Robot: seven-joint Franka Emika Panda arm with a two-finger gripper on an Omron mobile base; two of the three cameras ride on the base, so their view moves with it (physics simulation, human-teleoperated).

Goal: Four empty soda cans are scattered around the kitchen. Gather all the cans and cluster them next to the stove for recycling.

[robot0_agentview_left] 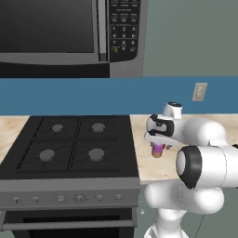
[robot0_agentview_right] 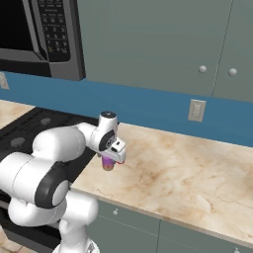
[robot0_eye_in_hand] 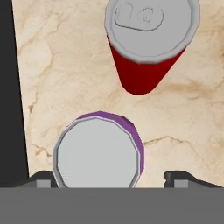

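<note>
Soda cans, two of them, stand upright on the beige marble counter (robot0_agentview_right: 188, 173) just right of the stove: a purple can (robot0_eye_in_hand: 98, 151) with a plain silvery top, and a red can (robot0_eye_in_hand: 146, 48) whose silvery lid shows a pull tab. No brand or lettering can be read on either. In the hand view the purple can sits between the two dark finger tips, and the red one stands near it, apart, with bare marble between them. The gripper (robot0_eye_in_hand: 105, 177) hangs straight over the purple can; its jaws stand spread wider than the can, the right tip clearly off the can's side and the left tip close to it, so the can is not pinched. From the base views the purple can (robot0_agentview_left: 158, 150) shows just under the hand (robot0_agentview_right: 112, 148), on the counter near the edge of the black four-burner gas cooktop (robot0_agentview_left: 69, 144). The stove front carries a row of knobs (robot0_agentview_left: 69, 199), too small to count surely. A microwave (robot0_agentview_left: 69, 32) hangs above, its keypad writing too blurred to read. Two wall outlets sit on the blue backsplash.
</note>
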